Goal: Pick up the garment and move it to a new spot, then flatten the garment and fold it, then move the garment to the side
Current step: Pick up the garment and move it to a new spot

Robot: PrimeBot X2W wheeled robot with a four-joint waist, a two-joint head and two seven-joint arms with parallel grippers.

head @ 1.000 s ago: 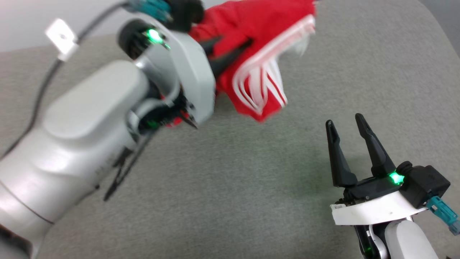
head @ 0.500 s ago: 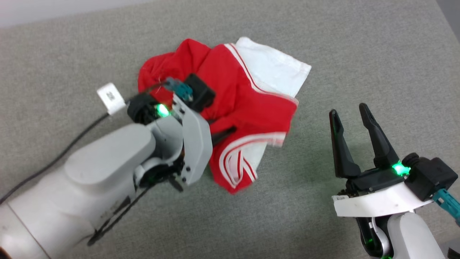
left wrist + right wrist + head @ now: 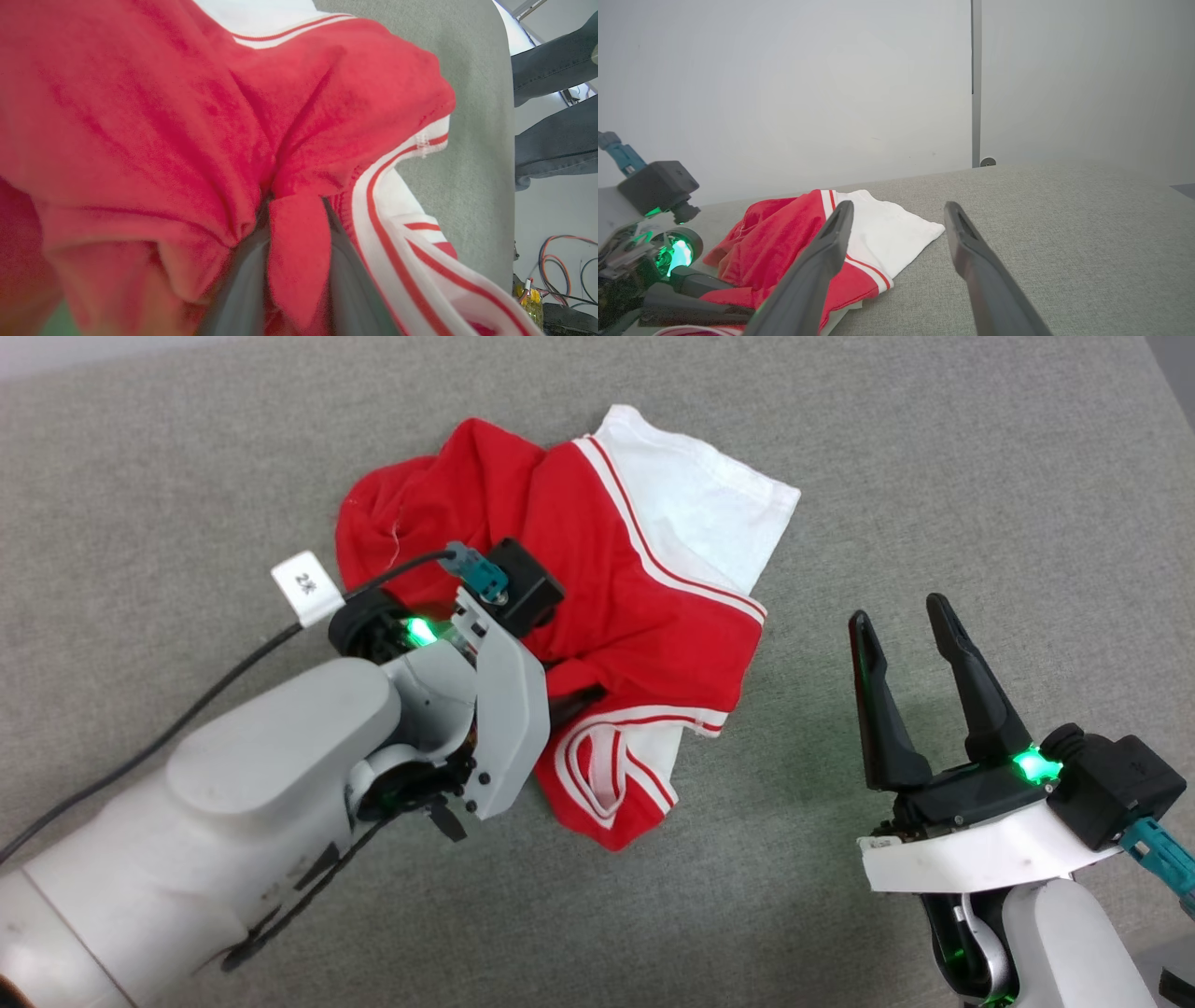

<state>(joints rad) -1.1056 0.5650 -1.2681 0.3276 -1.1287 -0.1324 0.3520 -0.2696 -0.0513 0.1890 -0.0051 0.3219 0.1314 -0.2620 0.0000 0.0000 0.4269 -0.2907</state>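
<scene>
While the garment (image 3: 597,616) lies bunched toward the far middle of the grey surface (image 3: 934,448), the left gripper (image 3: 295,210) seems clamped, fingers narrow, on a red fold; the right gripper (image 3: 896,609) hovers wide-open off its right side.

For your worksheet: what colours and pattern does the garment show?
The garment is red with white panels and red-striped white bands; head view.

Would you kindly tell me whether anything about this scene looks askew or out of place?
The garment lies crumpled on the grey surface: its white panel sticks out askew, the striped hem is bunched, and a red fold sits pinched in the left end effector.
</scene>
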